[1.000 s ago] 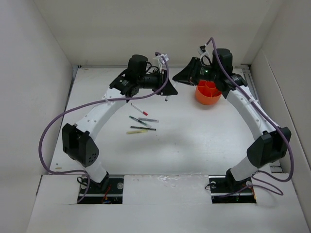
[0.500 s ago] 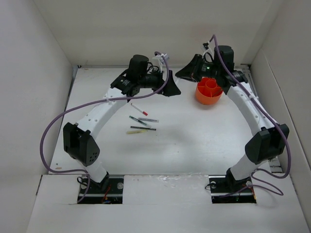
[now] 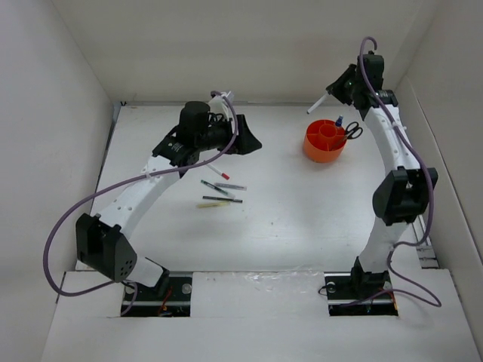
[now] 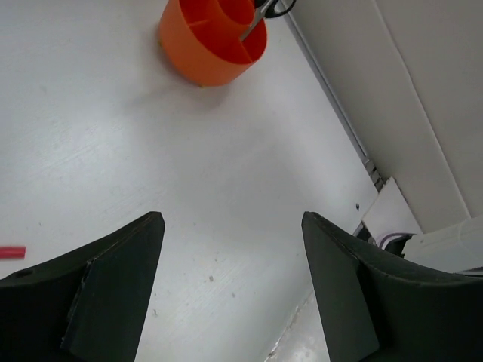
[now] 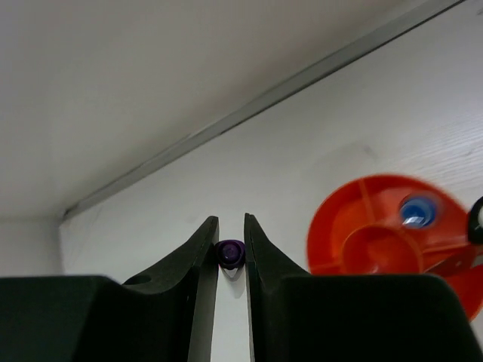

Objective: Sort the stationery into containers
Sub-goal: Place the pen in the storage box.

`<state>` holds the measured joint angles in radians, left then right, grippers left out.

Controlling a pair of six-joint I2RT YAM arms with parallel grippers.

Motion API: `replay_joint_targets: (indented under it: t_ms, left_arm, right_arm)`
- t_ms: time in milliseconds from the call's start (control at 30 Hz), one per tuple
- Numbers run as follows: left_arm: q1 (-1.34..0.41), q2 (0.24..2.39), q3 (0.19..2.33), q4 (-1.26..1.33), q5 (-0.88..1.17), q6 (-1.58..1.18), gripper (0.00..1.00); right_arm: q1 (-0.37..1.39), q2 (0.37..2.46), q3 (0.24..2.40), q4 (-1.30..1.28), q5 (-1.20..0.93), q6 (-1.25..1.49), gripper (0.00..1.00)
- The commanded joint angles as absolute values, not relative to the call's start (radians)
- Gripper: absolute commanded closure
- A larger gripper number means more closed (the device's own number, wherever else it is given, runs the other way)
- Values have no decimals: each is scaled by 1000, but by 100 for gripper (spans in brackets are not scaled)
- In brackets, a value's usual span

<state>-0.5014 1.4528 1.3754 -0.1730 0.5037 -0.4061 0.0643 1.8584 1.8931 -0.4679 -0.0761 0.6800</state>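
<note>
The right pincer is nearly shut, its two fingers pinching a white pen. In the wrist view the pen appears end-on as a small purple disc between the tips. This pincer is raised high near the back wall, with the pen slanting down and to the left, above and behind the orange cup.

The orange cup stands on the table, toward the back right. The scissors are in it, blades down in a compartment and black handles leaning out over the right-hand rim. A blue-topped item sits in another compartment.

The left pincer is spread wide and holds nothing. It hovers over bare table left of the cup, well apart from it.

The remaining stationery lies loose in a small cluster near this pincer, on the side toward the arm bases:
- a red-tipped pen
- a grey pen
- a dark pen
- a yellow stick, nearest the arm bases
</note>
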Motion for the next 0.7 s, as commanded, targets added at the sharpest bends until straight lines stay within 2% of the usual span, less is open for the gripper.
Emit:
replay_joint_targets:
  t_ms: [0, 300, 667]
  left_arm:
    - [-505, 1396, 1278, -127, 456, -462, 30]
    - [-505, 1364, 1173, -149, 393, -471, 32]
    - [-505, 1373, 1154, -187, 379, -451, 32]
  right_arm:
    - [57, 1954, 2043, -538, 201, 629, 100]
    - [98, 2141, 2255, -658, 469, 554, 100]
    - [170, 2180, 2198, -637, 528, 508, 100]
